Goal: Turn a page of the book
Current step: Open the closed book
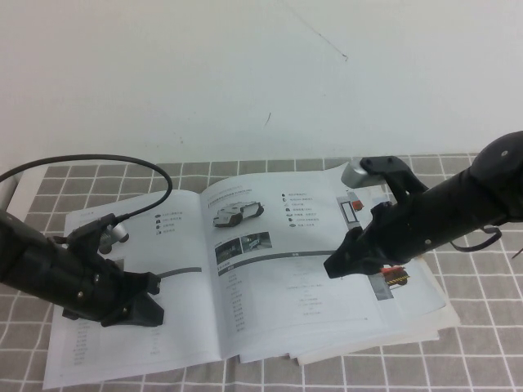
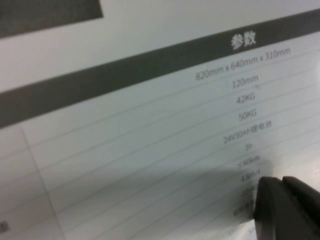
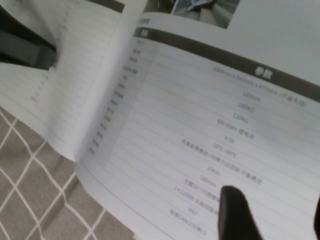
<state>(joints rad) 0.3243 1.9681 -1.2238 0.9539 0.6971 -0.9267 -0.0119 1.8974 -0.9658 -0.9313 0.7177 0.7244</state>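
The book (image 1: 188,327) lies open on the checked cloth. Its right-hand page (image 1: 278,286) faces up and shows a white-black robot vehicle (image 1: 238,215) above a dark photo and a table. The page's far right corner curls up a little. My right gripper (image 1: 337,265) is open just above this page's table (image 3: 210,125), near its outer edge; in the right wrist view the right gripper (image 3: 275,220) has its fingers (image 3: 234,212) spread. My left gripper (image 1: 145,313) is shut and rests on the left-hand page (image 2: 150,125); it also shows in the left wrist view (image 2: 286,210).
Further leaves (image 1: 409,322) fan out under the right page, one with a red and grey picture (image 1: 354,207). The grey checked cloth (image 1: 482,343) covers the table. A black cable (image 1: 122,159) loops over the left arm. A white wall stands behind.
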